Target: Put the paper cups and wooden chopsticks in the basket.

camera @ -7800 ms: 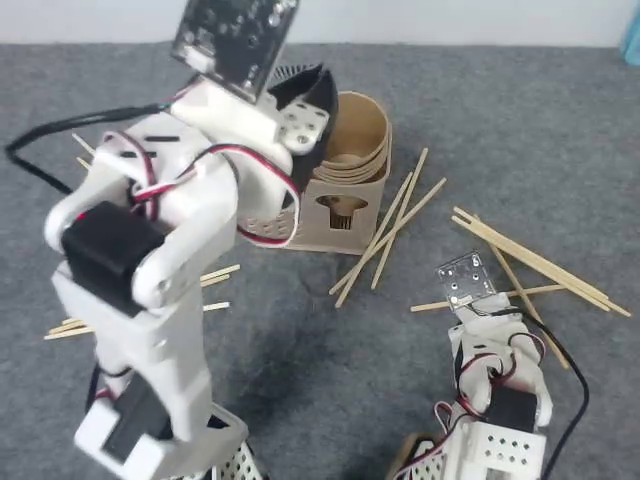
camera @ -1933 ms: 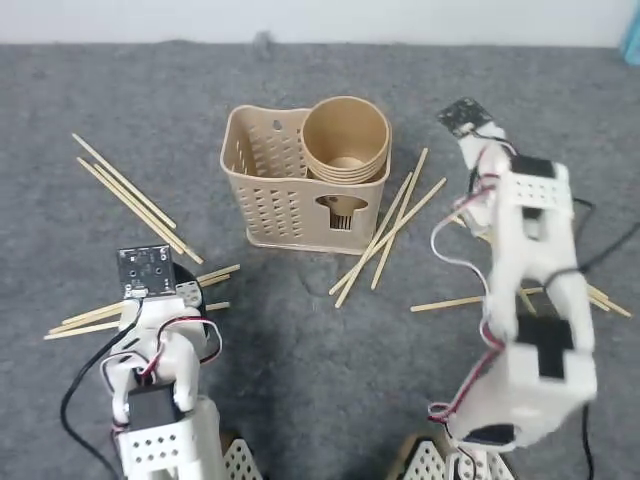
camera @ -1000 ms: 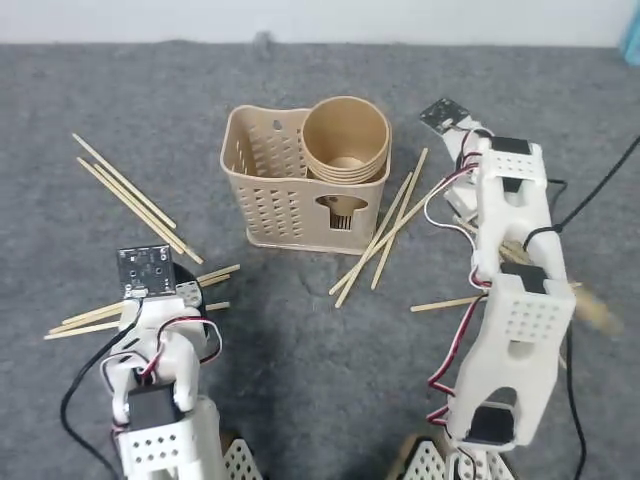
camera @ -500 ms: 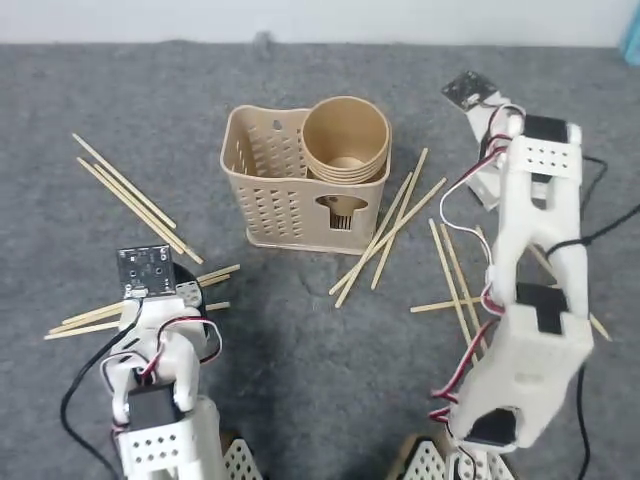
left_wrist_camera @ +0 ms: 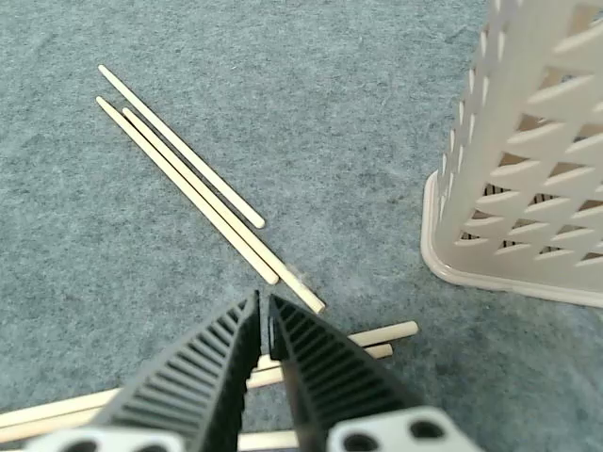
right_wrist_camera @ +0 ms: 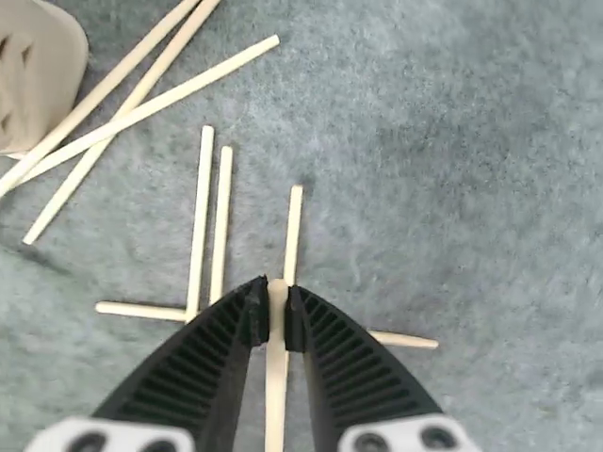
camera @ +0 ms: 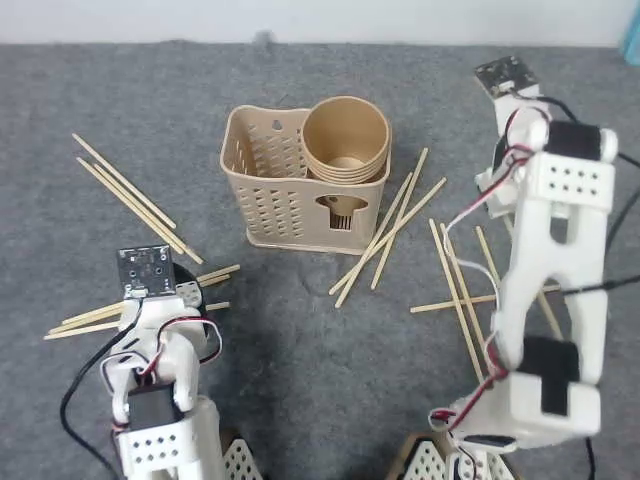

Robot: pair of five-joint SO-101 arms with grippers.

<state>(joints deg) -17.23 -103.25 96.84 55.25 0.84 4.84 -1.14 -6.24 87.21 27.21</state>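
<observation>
Lengthwise in right pincer [right_wrist_camera: 276, 299], tight on it, pale straight wooden chopstick [right_wrist_camera: 293, 221]; left pincer [left_wrist_camera: 263, 309] narrow.

**Item 1 – your left arm** [camera: 155, 390]: white plastic shell, black servo blocks, red/black/white wiring. Folded low by its base, forearm pointing fwd. Square wrist cam board [camera: 146, 271] sits on top, facing up.

**Item 2 – your left gripper** [left_wrist_camera: 263, 301]: two black ribbed fingers [left_wrist_camera: 203, 363], angled fwd and down. Tips meet, approx. no gap.

**Item 3 – your right arm** [camera: 555, 250]: same white/black build. Raised high and stretched fwd, elbow up, wrist bent down. Its cam board [camera: 506, 74] is at the far end, tilted.

**Item 4 – your right gripper** [right_wrist_camera: 273, 287]: black ribbed fingers [right_wrist_camera: 344, 367] pointing down. Jaws narrowed onto a thin pale wooden chopstick [right_wrist_camera: 293, 226], which fills the gap btwn the tips.
</observation>
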